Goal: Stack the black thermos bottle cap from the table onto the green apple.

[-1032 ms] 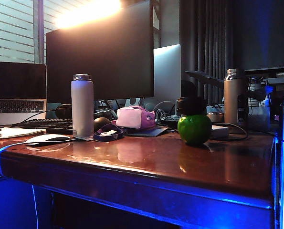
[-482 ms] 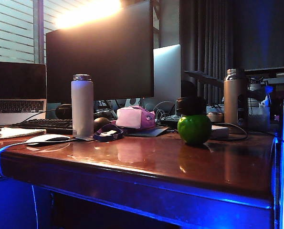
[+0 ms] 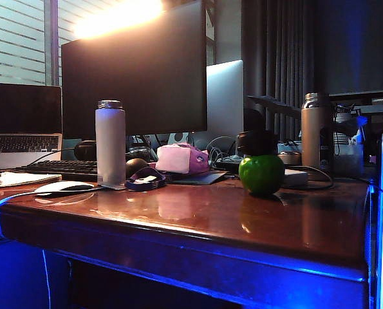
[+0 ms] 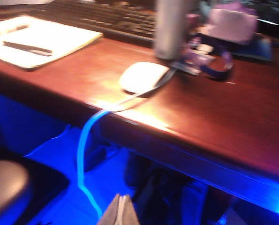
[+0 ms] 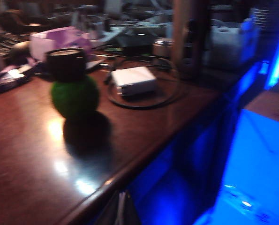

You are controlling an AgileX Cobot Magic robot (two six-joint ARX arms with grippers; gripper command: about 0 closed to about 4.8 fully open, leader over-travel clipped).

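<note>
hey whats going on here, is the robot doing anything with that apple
Nothing is being handled right now. The black thermos bottle cap already sits on top of the green apple, which rests on the table. Both arms are pulled back off the desk edge: the left gripper is shut just off the front edge near the white mouse, and the right gripper is shut near the table's corner, holding nothing.
</note>
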